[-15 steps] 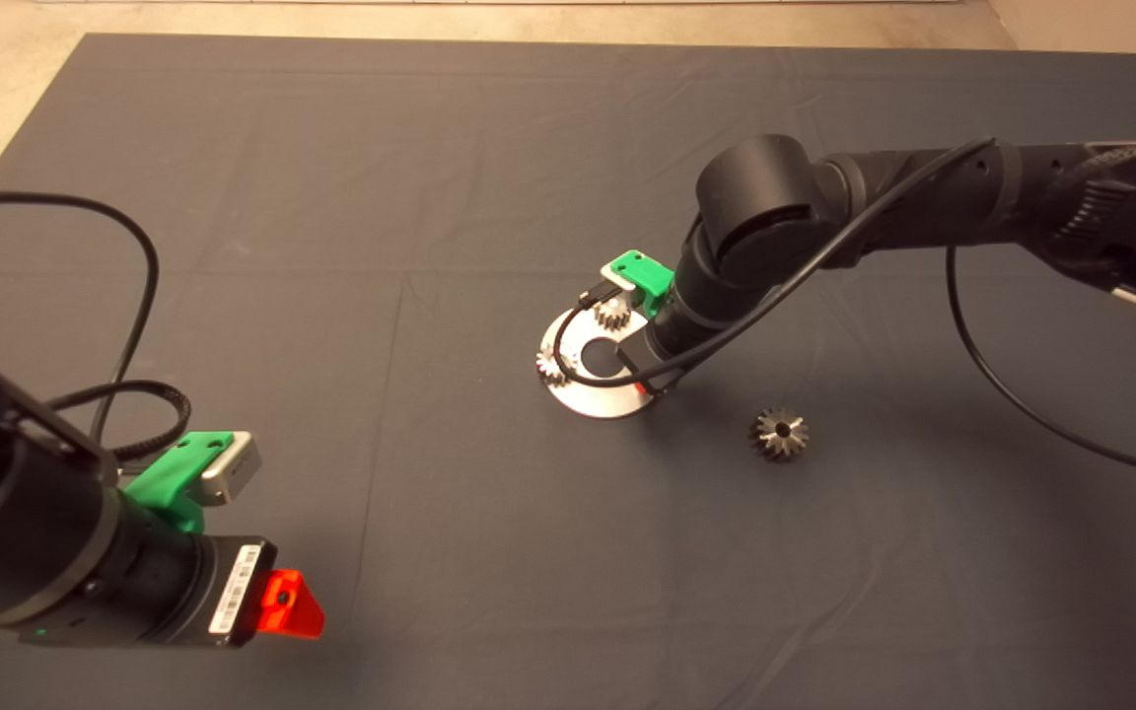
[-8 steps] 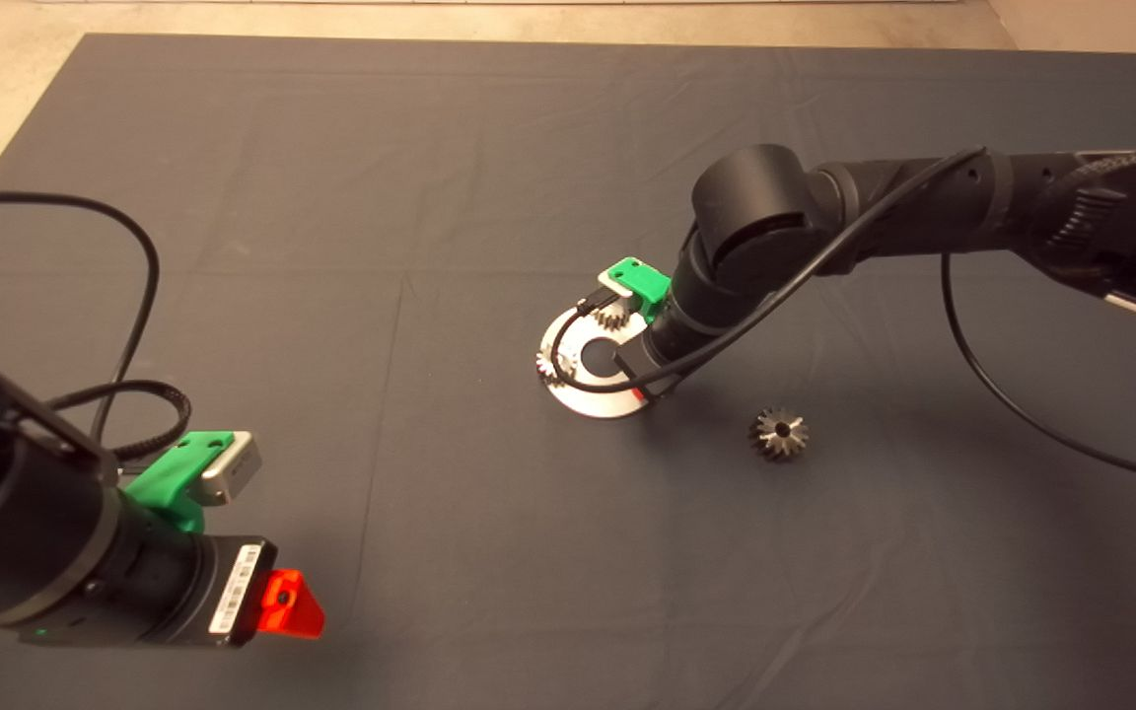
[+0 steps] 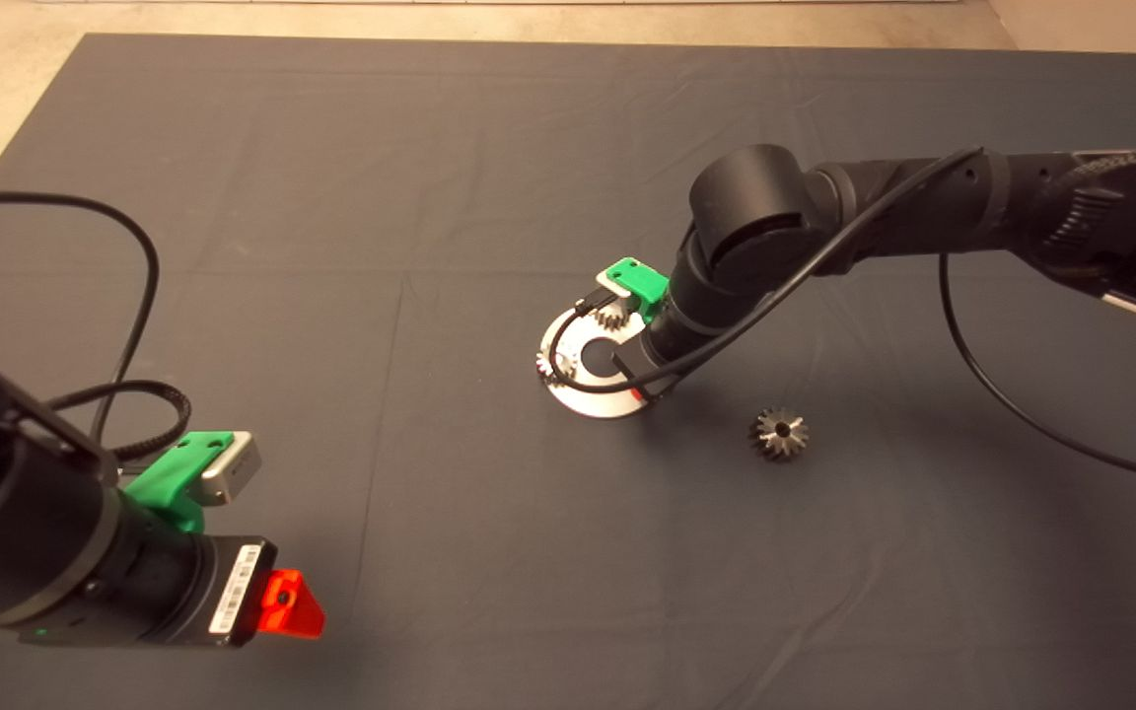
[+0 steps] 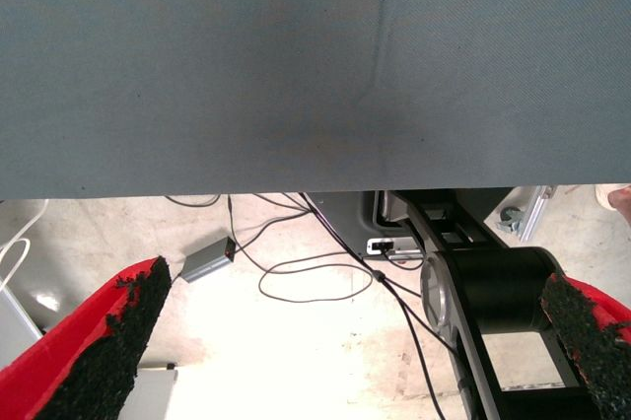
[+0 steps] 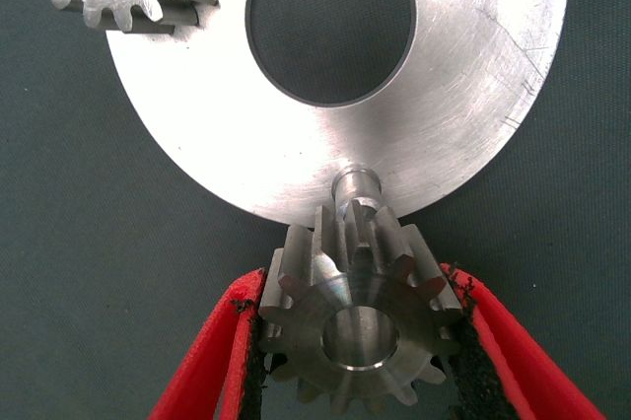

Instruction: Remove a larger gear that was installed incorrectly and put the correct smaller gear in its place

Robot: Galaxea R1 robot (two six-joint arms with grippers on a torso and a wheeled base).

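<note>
The smaller gear [image 5: 355,326], grey steel with a centre hole, sits tilted between the red fingers of my right gripper [image 5: 357,287], which is shut on it. It hangs just short of a bare steel pin [image 5: 357,183] at the rim of the round steel plate [image 5: 473,95]. In the head view the right wrist [image 3: 672,316] covers that side of the plate [image 3: 588,390]. The larger gear [image 3: 778,434], with flared teeth and a dark hole, lies alone on the mat to the right of the plate. My left gripper [image 3: 292,606] waits open at the lower left.
Two other small gears [image 3: 611,318] [image 3: 546,367] stand on the plate around its big centre hole [image 5: 330,21]. The right arm's black cable [image 3: 568,370] loops over the plate. The left wrist view shows the mat's edge [image 4: 296,188] and floor cables beyond.
My right arm has shifted slightly left and lower over the plate, carrying the small gear toward the pin. The larger gear and the left arm have not moved.
</note>
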